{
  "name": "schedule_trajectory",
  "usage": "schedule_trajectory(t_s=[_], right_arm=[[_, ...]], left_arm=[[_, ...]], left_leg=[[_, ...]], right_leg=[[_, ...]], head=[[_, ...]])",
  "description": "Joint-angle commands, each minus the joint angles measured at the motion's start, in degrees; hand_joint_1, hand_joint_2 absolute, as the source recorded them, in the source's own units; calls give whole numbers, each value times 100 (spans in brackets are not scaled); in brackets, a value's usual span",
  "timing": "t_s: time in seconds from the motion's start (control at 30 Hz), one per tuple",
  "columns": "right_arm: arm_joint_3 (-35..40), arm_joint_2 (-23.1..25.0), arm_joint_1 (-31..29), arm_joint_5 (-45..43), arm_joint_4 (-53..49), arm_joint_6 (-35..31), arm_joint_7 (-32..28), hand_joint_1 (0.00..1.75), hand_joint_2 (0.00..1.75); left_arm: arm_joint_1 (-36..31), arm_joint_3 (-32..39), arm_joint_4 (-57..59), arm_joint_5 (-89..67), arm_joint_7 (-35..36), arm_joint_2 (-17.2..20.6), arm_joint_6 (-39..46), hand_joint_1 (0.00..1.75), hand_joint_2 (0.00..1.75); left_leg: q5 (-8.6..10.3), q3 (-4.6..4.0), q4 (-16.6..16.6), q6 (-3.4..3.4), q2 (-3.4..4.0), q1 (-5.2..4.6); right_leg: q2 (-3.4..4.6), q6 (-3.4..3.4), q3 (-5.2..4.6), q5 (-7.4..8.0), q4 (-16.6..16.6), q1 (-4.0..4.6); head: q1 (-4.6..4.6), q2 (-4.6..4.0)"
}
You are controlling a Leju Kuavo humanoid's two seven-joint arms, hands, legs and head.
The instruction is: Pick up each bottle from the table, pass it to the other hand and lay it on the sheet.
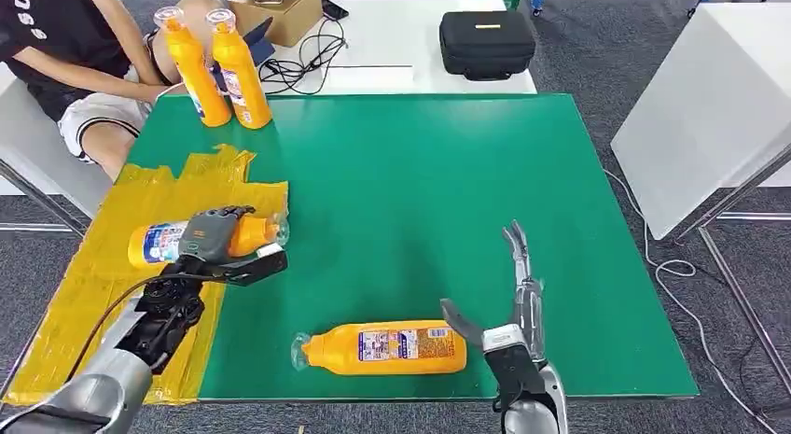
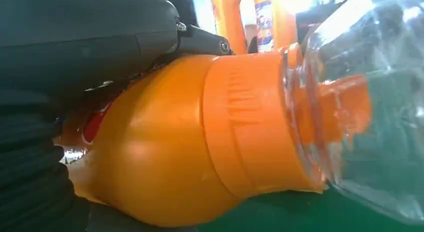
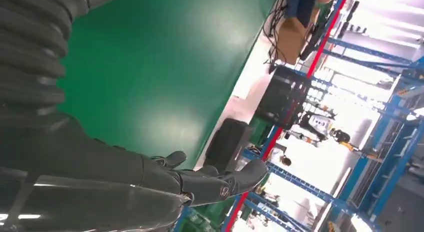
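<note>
While the left hand [image 1: 216, 236] grips one orange bottle [image 1: 163, 243] lying on its side over the yellow sheet [image 1: 89, 294], cap end toward the green surface [image 1: 401, 191], it hasn't let go; left wrist view shows the fingers [image 2: 75, 37] wrapped over the bottle shoulder, bottle low against the sheet. So the first lay-down looks nearly done, release pending.

Right hand [image 1: 508, 308] is empty, fingers spread and extended, hovering just beside the base of a second bottle [image 1: 387, 348] that lies on its side near the front edge of the surface. Not touching it as far as I can tell.

Two more bottles [image 1: 216, 68] stand upright together at the far left corner, next to a seated person [image 1: 65, 51].

Estimate: one of four almost placed, three left. Likely next: right-hand pickup of the lying bottle, then handover to the left.
</note>
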Motion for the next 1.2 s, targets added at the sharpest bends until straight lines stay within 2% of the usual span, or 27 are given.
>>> schedule_trajectory(t_s=[0.03, 0.13, 0.17, 0.37, 0.43, 0.47, 0.63, 0.73, 0.83, 0.87, 0.97, 1.1, 1.13, 1.2], right_arm=[[-103, -41, -117, -3, 430, -84, -34, 0, 175], [-26, -120, -124, -13, 368, -129, 40, 0, 175], [-26, -120, -124, -13, 368, -129, 40, 0, 175], [-35, -127, -142, -15, 372, -128, 44, 0, 175], [-34, -124, -191, -27, 405, -127, 60, 0, 175], [-23, -127, -224, -35, 422, -103, 89, 0, 175], [-59, -130, -146, -28, 377, -126, 84, 0, 175], [-92, -98, 31, 25, 285, -113, 83, 0, 175], [-118, -71, 122, 95, 185, -12, 85, 0, 175], [-96, -94, 152, 139, 142, 21, 86, 0, 175], [-31, -169, 237, 196, 107, -61, 112, 0, 175], [-27, -181, 266, 193, 93, -92, 119, 0, 175], [-7, -188, 292, 182, 84, -149, 129, 0, 175], [-5, -128, 331, 156, 98, -138, 166, 0, 175]], left_arm=[[-489, 127, 1193, -44, 17, -331, 5, 0, 175], [-524, -52, 1384, -209, 119, -332, -751, 0, 175], [-524, -52, 1384, -209, 119, -332, -751, 0, 175], [-539, -48, 1383, -207, 115, -321, -766, 0, 175], [-603, -148, 1481, -294, 205, -323, -1057, 0, 175], [-643, -197, 1568, -336, 233, -323, -1220, 0, 0], [-638, -198, 1678, -269, 149, -404, -1438, 0, 0], [-405, -93, 1331, 71, -343, -461, -1379, 0, 0], [49, 41, 367, 1051, -1259, -555, -1444, 0, 0], [360, 55, -361, 1716, -1812, -548, -1724, 0, 0], [1039, -55, -2079, 2932, -2469, -441, -2551, 0, 0], [1064, -65, -2247, 3099, -2455, -426, -2743, 0, 0], [1110, -109, -2439, 3655, -2997, -377, -3094, 0, 0], [1362, -423, -3235, 4778, -2997, -142, -3413, 0, 0]], left_leg=[[-7, 16, -5, -3, -3, 3], [-21, 42, -2, -8, -4, 8], [-5, 13, -5, -4, -3, 0], [-6, 23, -7, -5, 3, 0], [-5, 23, -6, -5, 3, 2], [-8, 32, -5, -6, 3, 5], [-15, 52, -7, -8, 0, 7], [-9, 50, -11, -6, -6, 4], [-9, 59, -16, -6, -5, 2], [-13, 65, -14, -7, -6, 4], [-12, 55, -6, -6, 7, 0], [-14, 42, 3, -5, -4, 2], [-25, 51, 8, -7, -2, 7], [-10, 29, -1, -6, 8, 1]], right_leg=[[-9, 3, 20, -6, -9, 3], [-17, 7, 50, -18, -13, 9], [-11, 4, 14, -6, -7, 2], [-4, 5, 25, -3, -8, 3], [-3, 4, 24, -2, -9, 5], [-7, 6, 36, -4, -12, 8], [-13, 10, 63, -10, -19, 10], [-14, 7, 59, -7, -17, 5], [-12, 7, 65, -7, -21, -1], [-17, 10, 75, -9, -24, 0], [-2, 8, 59, -6, -11, -4], [-11, 6, 48, -10, -6, -2], [-15, 10, 61, -18, -7, 3], [2, 4, 30, -5, -5, -3]], head=[[2, 0], [-2, 0], [0, 0], [2, 0], [0, 0], [0, 0], [-2, 0], [0, 0], [-2, 0], [0, 0], [0, 0], [0, 0], [2, 0], [2, 0]])
